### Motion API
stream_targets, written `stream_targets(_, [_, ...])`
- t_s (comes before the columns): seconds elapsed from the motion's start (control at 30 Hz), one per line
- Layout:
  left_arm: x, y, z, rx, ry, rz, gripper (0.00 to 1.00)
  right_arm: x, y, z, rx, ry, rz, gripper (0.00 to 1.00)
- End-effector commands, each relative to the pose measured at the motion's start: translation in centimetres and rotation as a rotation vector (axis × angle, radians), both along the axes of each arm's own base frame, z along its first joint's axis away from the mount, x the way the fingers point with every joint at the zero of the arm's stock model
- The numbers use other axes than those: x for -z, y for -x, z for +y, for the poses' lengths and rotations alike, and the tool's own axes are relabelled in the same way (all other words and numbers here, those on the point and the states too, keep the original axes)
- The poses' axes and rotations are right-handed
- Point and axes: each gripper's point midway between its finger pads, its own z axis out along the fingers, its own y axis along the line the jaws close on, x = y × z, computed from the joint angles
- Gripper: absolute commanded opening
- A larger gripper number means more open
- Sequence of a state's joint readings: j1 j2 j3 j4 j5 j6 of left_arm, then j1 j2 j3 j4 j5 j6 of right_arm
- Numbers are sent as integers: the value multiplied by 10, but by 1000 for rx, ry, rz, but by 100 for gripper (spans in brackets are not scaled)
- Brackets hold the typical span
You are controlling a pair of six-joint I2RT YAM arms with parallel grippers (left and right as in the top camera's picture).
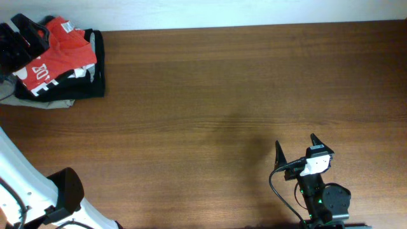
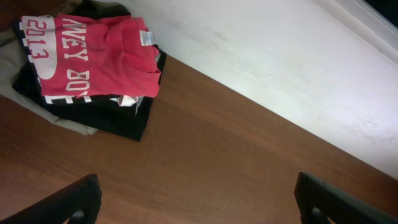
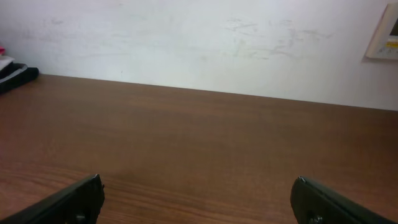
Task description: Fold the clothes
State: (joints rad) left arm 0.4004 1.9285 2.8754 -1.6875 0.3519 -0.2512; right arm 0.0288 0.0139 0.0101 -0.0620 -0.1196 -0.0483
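The left gripper (image 2: 198, 190) is hovering spread and empty, its fingers cropped by the frame. The right gripper (image 1: 297, 149) is also gaping, well apart from the clothes. One red T-shirt (image 2: 93, 56) is lying bunched on one black garment (image 2: 118, 118) at the table's (image 1: 222, 95) far-left corner, its lettering partly hidden.

Lettering on the red T-shirt (image 2: 93, 56) is partly tucked under and cannot be read in full. At the far left corner of the worktop (image 1: 222, 95), the black garment (image 2: 118, 118) and grey garment (image 2: 71, 126) beneath show only margins. The left gripper (image 2: 196, 186) and right gripper (image 3: 196, 186) are cut by the lower picture edges.
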Motion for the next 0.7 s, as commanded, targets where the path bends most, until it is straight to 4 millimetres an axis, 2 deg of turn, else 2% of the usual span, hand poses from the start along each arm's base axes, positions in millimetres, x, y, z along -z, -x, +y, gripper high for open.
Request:
stream_targets(0.0, [-4, 3, -2, 7, -4, -12, 99, 2, 0, -1, 11, -10, 4, 99])
stream_targets(0.27, [-4, 3, -2, 7, -4, -12, 99, 2, 0, -1, 11, -10, 5, 99])
stream_targets(0.33, [2, -2, 0, 7, 3, 5, 99, 2, 0, -1, 11, -10, 5, 99])
stream_targets(0.4, [2, -3, -4, 18, 3, 4, 99, 2, 0, -1, 11, -10, 5, 99])
stream_targets(0.47, [0, -1, -16, 46, 2, 3, 99, 2, 0, -1, 11, -10, 5, 98])
stream_targets(0.53, [2, 6, -38, 97, 11, 25, 99, 2, 0, -1, 11, -10, 4, 99])
stream_targets(0.63, [30, 30, -80, 193, 50, 149, 99, 2, 0, -1, 11, -10, 5, 99])
stream_targets(0.67, [45, 45, -93, 222, 66, 212, 99, 2, 0, -1, 11, -10, 5, 99])
